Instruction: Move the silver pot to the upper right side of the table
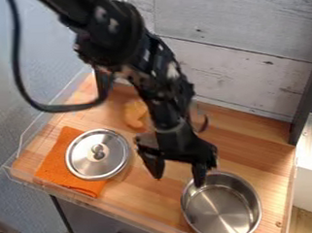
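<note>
The black gripper [178, 176] hangs over the middle of the wooden table [156, 201], its two fingers spread apart with nothing between them. At the lower right of the view stands the silver pot [221, 210], upright and without a lid, its inside bare. The right fingertip overlaps the pot's upper-left rim; whether it touches the metal I cannot tell. The left fingertip is outside the pot, over bare wood.
A silver lid [97, 154] with a knob lies on an orange cloth [55, 164] at the left. A yellow-orange item [135, 113] is beside the arm, farther back. A pale plank wall [247, 61] borders the table's back, and a dark post stands at the right.
</note>
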`<state>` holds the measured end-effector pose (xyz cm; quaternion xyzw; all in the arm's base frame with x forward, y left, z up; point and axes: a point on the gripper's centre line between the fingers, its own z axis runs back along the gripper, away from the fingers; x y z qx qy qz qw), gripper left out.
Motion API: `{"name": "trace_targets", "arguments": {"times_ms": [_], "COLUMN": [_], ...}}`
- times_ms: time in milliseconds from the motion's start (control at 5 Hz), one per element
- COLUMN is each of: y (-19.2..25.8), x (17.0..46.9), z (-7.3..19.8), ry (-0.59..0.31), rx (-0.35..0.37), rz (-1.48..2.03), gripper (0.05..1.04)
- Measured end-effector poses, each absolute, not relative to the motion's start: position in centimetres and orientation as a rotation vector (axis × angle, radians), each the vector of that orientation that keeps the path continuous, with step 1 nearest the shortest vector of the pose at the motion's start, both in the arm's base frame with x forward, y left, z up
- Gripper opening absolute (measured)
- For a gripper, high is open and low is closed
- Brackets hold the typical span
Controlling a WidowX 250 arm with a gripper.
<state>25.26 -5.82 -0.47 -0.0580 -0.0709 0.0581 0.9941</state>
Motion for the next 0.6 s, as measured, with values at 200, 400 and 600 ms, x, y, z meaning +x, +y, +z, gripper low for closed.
{"name": "trace_targets", "arguments": {"times_ms": [200, 400, 600], "y": [-7.2, -7.5, -7.8], "x": [25.2, 25.7, 25.8], "z": [-1.9, -3.6, -3.6], "ry": [-0.143, -0.115, -0.132], "rx": [-0.096, -0.068, -0.095], "rz": [0.075, 0.056, 0.061], "gripper": [1.001, 0.95, 0.659]}}
